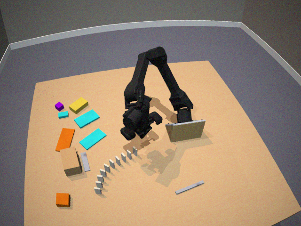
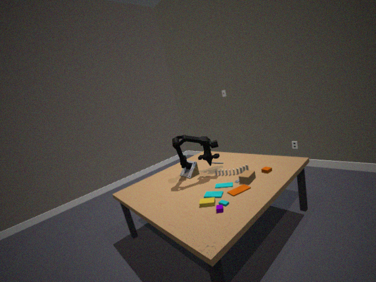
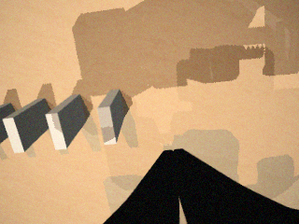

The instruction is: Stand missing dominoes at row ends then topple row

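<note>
Several pale dominoes stand upright in a curved row on the table. The end domino nearest my gripper [image 1: 135, 151] [image 3: 174, 159] stands upright at the row's upper right end in the top view. The opposite end domino [image 1: 97, 190] [image 2: 247, 167] is upright too, at the lower left in the top view. No loose domino shows. My black gripper [image 1: 142, 136] [image 2: 210, 164] [image 3: 174, 150] is shut, with nothing visible between its fingertips. It hangs above the table beyond the near end of the row, apart from the dominoes.
A tan block [image 1: 70, 161] [image 2: 246, 177] and a grey strip [image 1: 85, 161] lie left of the row in the top view. Another grey strip [image 1: 189, 187] lies right. An orange block [image 1: 62, 199], orange plate [image 1: 65, 139], cyan plates [image 1: 87, 118] [image 1: 92, 139] and yellow block [image 1: 78, 105] lie farther out.
</note>
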Controlling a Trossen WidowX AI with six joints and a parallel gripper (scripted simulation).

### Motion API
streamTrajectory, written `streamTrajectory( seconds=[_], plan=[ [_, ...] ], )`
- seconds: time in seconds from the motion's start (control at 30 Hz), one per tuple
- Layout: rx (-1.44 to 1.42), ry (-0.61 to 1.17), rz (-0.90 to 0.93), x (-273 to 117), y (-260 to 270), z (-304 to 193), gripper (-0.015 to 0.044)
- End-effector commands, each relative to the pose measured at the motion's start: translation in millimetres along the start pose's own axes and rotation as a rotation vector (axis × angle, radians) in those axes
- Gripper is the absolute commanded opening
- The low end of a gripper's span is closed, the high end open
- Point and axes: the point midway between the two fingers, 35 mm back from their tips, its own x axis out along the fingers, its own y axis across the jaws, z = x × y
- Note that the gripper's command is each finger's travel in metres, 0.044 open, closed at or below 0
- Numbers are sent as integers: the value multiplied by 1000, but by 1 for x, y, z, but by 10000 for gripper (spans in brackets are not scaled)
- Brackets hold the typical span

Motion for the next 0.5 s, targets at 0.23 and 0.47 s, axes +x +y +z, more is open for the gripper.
streamTrajectory(
  seconds=[0.23,0.47],
  plan=[
    [1,-7,-4,79,-2,3,0],
    [1,-7,-4,79,7,3,0]
  ],
)
